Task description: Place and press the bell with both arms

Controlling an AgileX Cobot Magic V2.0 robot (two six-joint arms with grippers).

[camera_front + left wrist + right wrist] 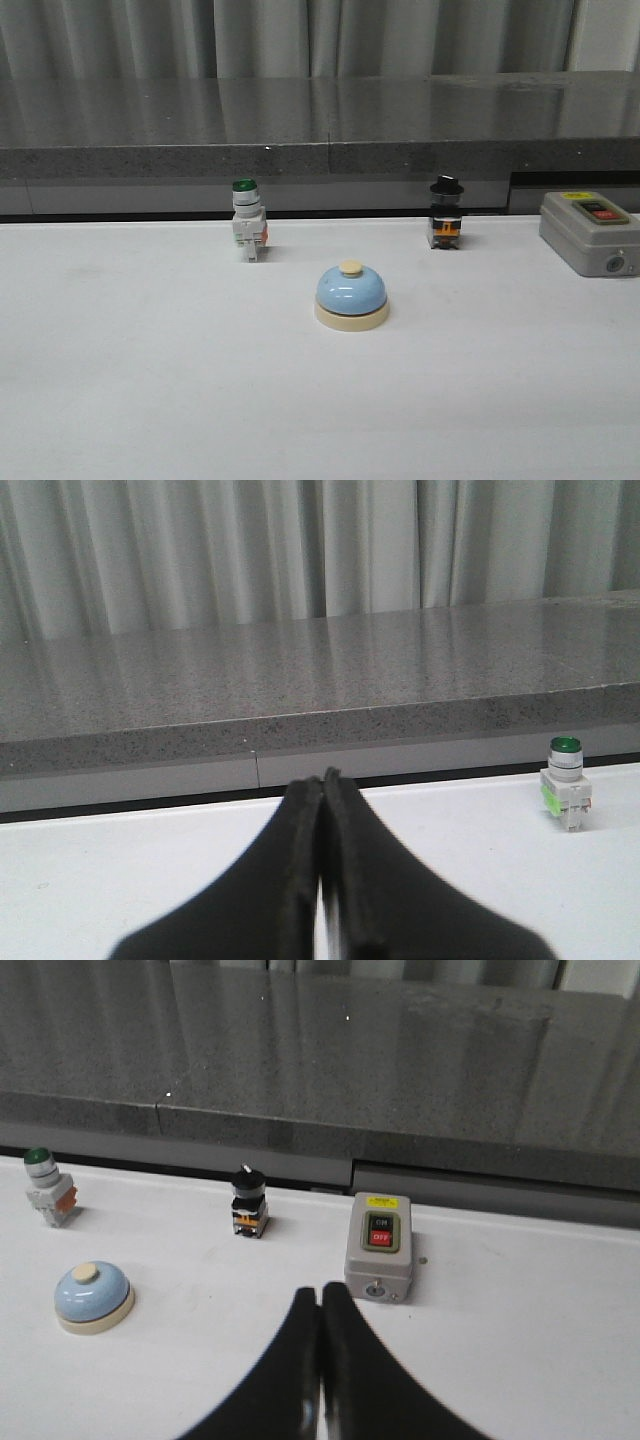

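Background: grey curtain and a dark stone ledge behind a white table [150, 400].
Bell [351, 296]: upright on the table, unheld, in front of and between the green switch [247, 219] and black switch [445, 213].
Left fingers [322, 810]: pressed together, empty.
Right fingers [320, 1312]: pressed together, empty, well apart from the bell.
Risk: glossy dome may slip from a pinch; closed fingers must open first.
Risk: grey box [591, 232], beside the black switch, may obstruct the right arm.
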